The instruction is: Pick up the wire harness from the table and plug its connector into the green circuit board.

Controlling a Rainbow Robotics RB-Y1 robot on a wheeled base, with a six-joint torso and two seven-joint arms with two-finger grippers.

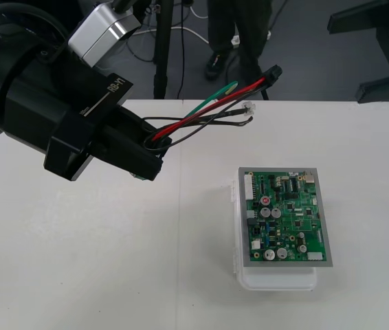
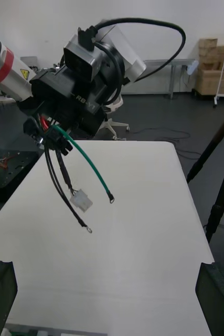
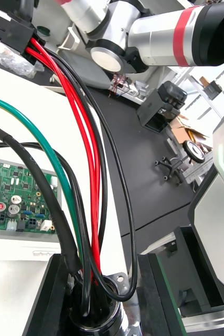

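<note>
Left tool [image 1: 150, 152] is clamped on the wire harness [image 1: 208, 112] at its metal socket [image 3: 102, 296], wires held above the tabletop [image 1: 78, 261], black plug [image 1: 271, 71] at the free far end. Best next: the open, empty right tool [image 2: 110, 302] pinches the plug squarely, then aligns it over the green circuit board [image 1: 285, 216]. Count: one harness, two plugs, one board.

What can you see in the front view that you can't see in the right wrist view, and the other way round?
Only the front view: the whole green circuit board on its white base, apart from the arm.
Only the right wrist view: the cardboard boxes stacked by the wall.
Both: the left gripper holding the wire harness up above the table, with green and black wires hanging loose.
</note>
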